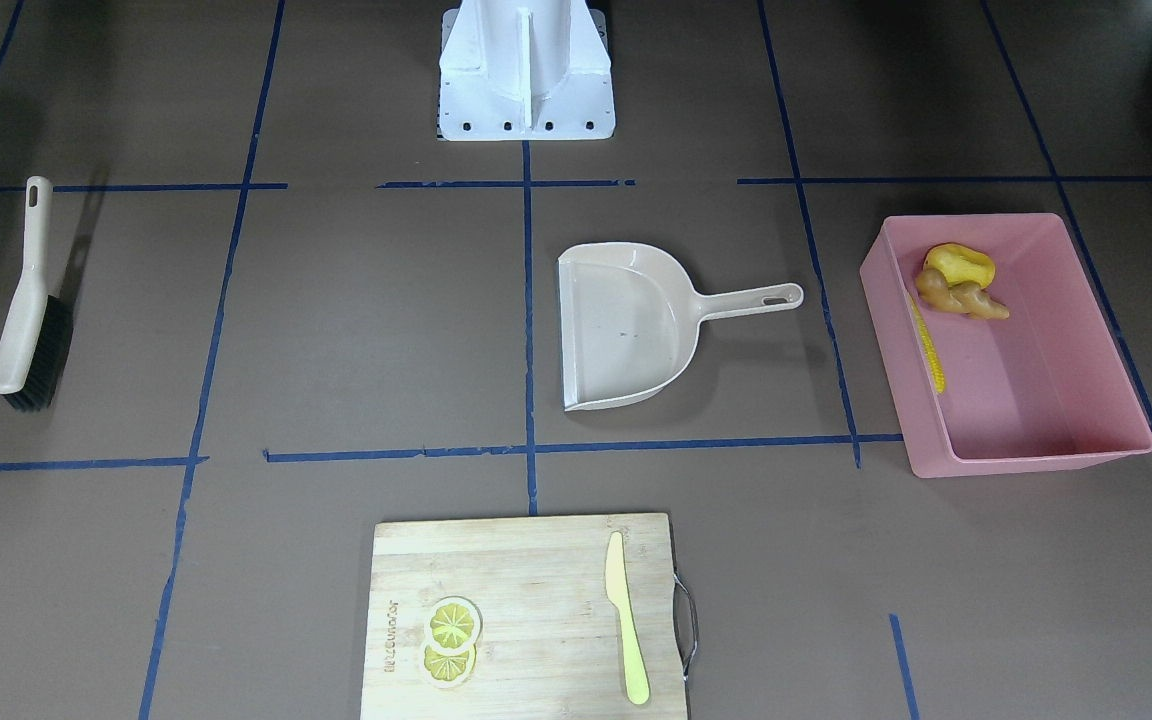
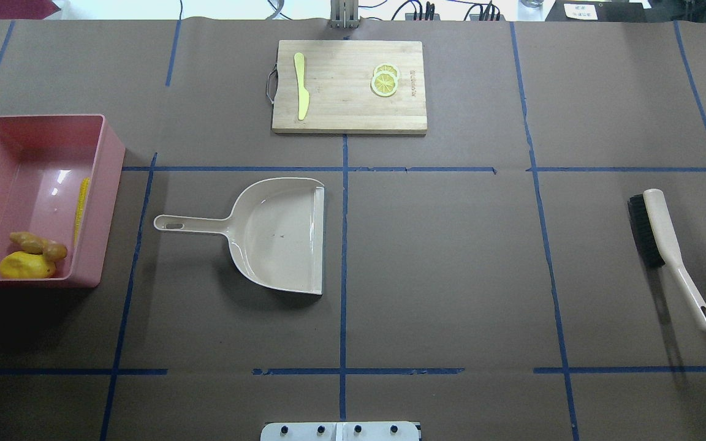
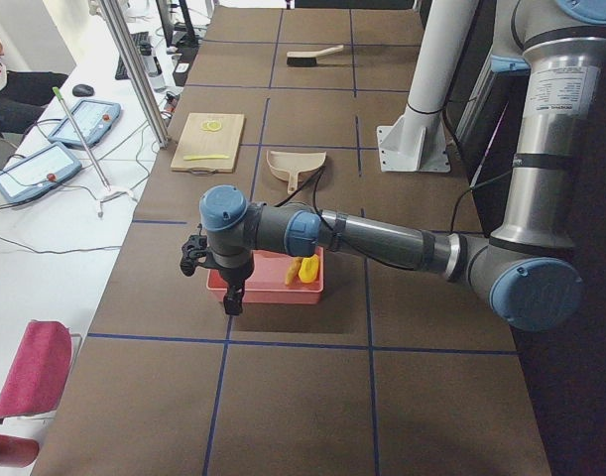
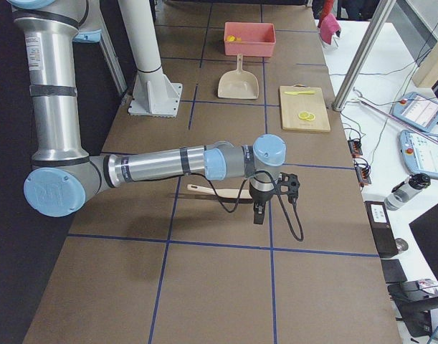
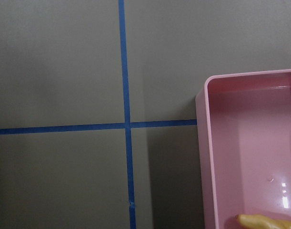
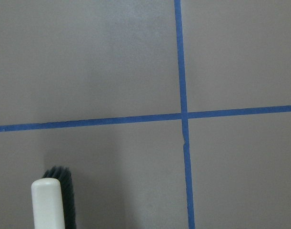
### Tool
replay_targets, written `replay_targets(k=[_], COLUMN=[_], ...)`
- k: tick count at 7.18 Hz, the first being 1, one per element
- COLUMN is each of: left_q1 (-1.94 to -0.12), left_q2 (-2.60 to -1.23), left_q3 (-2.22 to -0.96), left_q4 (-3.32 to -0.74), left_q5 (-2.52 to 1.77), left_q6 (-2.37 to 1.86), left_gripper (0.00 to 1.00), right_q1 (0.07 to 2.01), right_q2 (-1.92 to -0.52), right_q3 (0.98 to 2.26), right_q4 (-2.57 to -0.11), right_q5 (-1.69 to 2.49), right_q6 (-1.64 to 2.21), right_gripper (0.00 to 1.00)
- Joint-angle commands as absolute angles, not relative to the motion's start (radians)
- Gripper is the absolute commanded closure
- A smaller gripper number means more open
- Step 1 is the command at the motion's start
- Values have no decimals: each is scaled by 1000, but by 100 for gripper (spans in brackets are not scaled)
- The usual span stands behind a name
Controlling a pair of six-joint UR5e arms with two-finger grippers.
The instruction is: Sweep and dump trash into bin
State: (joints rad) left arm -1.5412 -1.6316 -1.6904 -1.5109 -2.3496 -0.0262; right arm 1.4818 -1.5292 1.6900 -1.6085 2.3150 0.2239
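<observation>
three trash items lie inside the pink bin (image 2: 113, 202) at the table's left end: the corn cob (image 2: 81, 208) along one long wall, the ginger root (image 2: 37, 245) touching the yellow lump (image 2: 25, 266) in a corner. the dustpan (image 2: 279, 236) rests near the bin, handle toward it. the left gripper (image 3: 232, 305) hangs beside the bin's end, the right gripper (image 4: 259, 213) above the brush (image 2: 665, 245); jaw opening of either cannot be told.
</observation>
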Motion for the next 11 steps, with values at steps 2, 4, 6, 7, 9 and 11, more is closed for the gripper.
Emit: replay_targets(k=[2, 4, 6, 7, 9, 11], left_q1=[-1560, -1555, -1554, -1551, -1549, -1548], left_q2=[-1609, -1598, -1598, -1600, -1601, -1602], left_q3=[-1688, -1669, -1686, -1668, -1590, -1597], left_q4=[-1425, -1434, -1442, -1469, -1517, -1531], left_q5=[-2430, -2428, -2413, -2345, -2341, -2341], left_q6=[17, 21, 23, 21, 23, 28], left_gripper=[0, 0, 0, 0, 0, 0], right_q1=[1486, 1483, 1483, 1482, 1467, 1460], right_q2=[-1528, -1526, -1529, -1528, -1526, -1528], right_q3=[1664, 1666, 1646, 1637, 1632, 1632], right_q4=[-1597, -1597, -1594, -1595, -1557, -1546], right_q5=[2329, 2324, 2319, 2322, 2321, 2327], right_q6=[213, 212, 212, 215, 177, 179], right_gripper=[0, 0, 0, 0, 0, 0])
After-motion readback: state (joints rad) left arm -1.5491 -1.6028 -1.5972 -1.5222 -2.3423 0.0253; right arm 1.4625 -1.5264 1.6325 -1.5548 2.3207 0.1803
